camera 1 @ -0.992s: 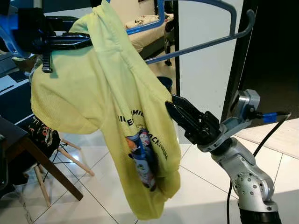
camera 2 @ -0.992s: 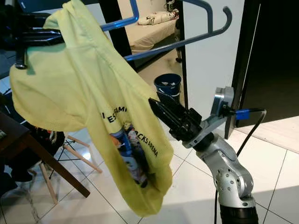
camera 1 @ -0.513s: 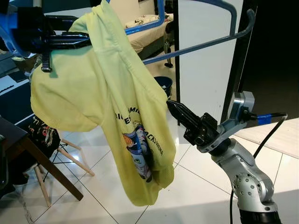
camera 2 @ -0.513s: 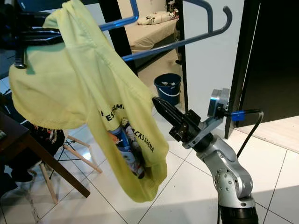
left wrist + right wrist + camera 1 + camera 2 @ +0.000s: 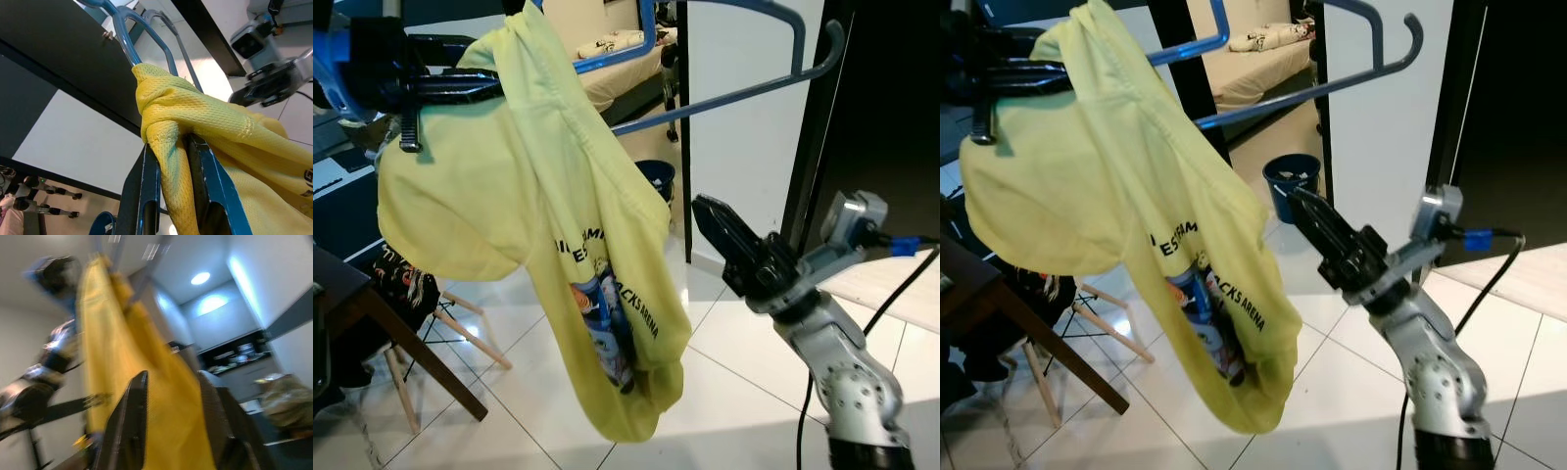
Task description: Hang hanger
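Hanger in left hand — high.

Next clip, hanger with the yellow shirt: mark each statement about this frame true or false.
1. The left gripper is shut on the yellow shirt and blue hanger. True.
2. The right gripper grips the shirt's hem. False: it is apart from the shirt, holding nothing.
3. A blue bucket stands on the floor behind. True.
4. The hanger's hook is on a rail. False: it hangs free.
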Robot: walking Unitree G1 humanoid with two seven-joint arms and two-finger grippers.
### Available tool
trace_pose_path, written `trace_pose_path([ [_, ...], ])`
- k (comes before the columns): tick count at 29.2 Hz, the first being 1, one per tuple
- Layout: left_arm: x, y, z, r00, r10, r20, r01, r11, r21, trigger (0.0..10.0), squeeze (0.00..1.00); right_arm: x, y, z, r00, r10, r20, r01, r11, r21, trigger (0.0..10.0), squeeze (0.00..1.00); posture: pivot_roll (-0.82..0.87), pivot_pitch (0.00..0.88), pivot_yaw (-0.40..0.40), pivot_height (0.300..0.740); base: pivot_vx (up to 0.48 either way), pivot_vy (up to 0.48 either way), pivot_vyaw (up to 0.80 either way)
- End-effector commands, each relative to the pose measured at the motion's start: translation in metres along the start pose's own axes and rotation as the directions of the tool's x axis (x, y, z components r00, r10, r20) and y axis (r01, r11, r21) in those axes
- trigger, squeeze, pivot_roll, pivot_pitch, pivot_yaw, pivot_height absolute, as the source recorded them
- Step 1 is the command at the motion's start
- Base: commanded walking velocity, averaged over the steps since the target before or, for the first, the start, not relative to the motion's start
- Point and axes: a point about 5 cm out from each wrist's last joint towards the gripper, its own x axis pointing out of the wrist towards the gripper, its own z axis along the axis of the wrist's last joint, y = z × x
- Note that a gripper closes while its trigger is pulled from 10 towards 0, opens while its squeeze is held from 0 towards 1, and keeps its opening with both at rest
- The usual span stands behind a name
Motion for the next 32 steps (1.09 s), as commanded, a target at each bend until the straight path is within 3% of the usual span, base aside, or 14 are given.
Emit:
trace_pose_path([
  [1,-0.001,0.001,0.002,1.0,-0.003,0.006,0.003,1.0,0.01,10.0,0.0,0.0,0.012,0.001,0.996,0.092,-0.012,-0.092,0.996,0.015,10.0,1.0,-0.07,0.0,0.178,0.74,0.0,0.0,0.0],
  [6,0.001,0.0,0.001,1.0,-0.007,0.01,0.007,1.0,0.007,10.0,0.0,0.005,0.022,-0.01,0.983,0.149,-0.106,-0.149,0.989,0.007,10.0,1.0,-0.08,0.0,0.183,0.74,0.0,0.0,0.0],
  [8,0.002,0.0,0.001,1.0,-0.01,0.014,0.01,1.0,0.005,10.0,0.0,0.014,0.024,-0.025,0.973,0.128,-0.192,-0.139,0.989,-0.044,10.0,1.0,-0.08,0.0,0.186,0.74,0.0,0.0,0.0],
  [9,0.002,-0.001,0.001,1.0,-0.012,0.016,0.012,1.0,0.004,10.0,0.0,0.019,0.023,-0.03,0.969,0.112,-0.218,-0.128,0.99,-0.062,10.0,0.72,-0.08,0.0,0.186,0.74,0.0,0.0,0.0],
  [10,0.002,-0.001,0.001,1.0,-0.012,0.016,0.012,1.0,0.004,10.0,0.0,0.019,0.023,-0.03,0.969,0.112,-0.218,-0.128,0.99,-0.062,10.0,0.72,-0.08,0.0,0.186,0.74,0.0,0.0,0.0],
  [11,0.002,-0.001,0.001,1.0,-0.014,0.016,0.014,1.0,0.003,10.0,0.0,0.021,0.022,-0.033,0.968,0.101,-0.23,-0.12,0.99,-0.072,10.0,0.0,-0.08,0.0,0.186,0.74,0.0,0.0,0.0],
  [14,0.003,-0.001,0.001,1.0,-0.017,0.02,0.017,1.0,0.003,10.0,0.0,0.036,0.019,-0.038,0.969,0.059,-0.241,-0.087,0.99,-0.108,10.0,0.0,-0.07,0.0,0.189,0.74,0.0,0.0,0.0],
  [22,0.003,-0.001,0.002,1.0,-0.018,0.02,0.018,1.0,0.004,10.0,0.0,0.042,0.013,-0.033,0.984,0.011,-0.18,-0.037,0.99,-0.137,10.0,0.0,-0.07,0.0,0.187,0.74,0.0,0.0,0.0],
  [23,0.003,-0.001,0.002,1.0,-0.017,0.02,0.017,1.0,0.004,10.0,0.0,0.042,0.01,-0.032,0.986,-0.011,-0.165,-0.013,0.989,-0.145,3.1,0.0,-0.07,0.0,0.187,0.74,0.0,0.0,0.0],
  [24,0.003,-0.001,0.002,1.0,-0.017,0.02,0.017,1.0,0.004,10.0,0.0,0.042,0.01,-0.032,0.986,-0.011,-0.165,-0.013,0.989,-0.145,3.1,0.0,-0.07,0.0,0.187,0.74,0.0,0.0,0.0],
  [25,0.003,-0.001,0.002,1.0,-0.017,0.02,0.017,1.0,0.005,10.0,0.0,0.041,0.007,-0.029,0.988,-0.033,-0.148,0.01,0.988,-0.152,0.0,0.0,-0.07,0.0,0.187,0.74,0.0,0.0,0.0],
  [32,0.001,0.0,0.003,1.0,-0.01,0.017,0.01,1.0,0.009,10.0,0.0,0.036,-0.001,-0.02,0.992,-0.085,-0.097,0.068,0.985,-0.161,0.0,0.0,-0.08,0.0,0.186,0.74,0.0,0.0,0.0],
])
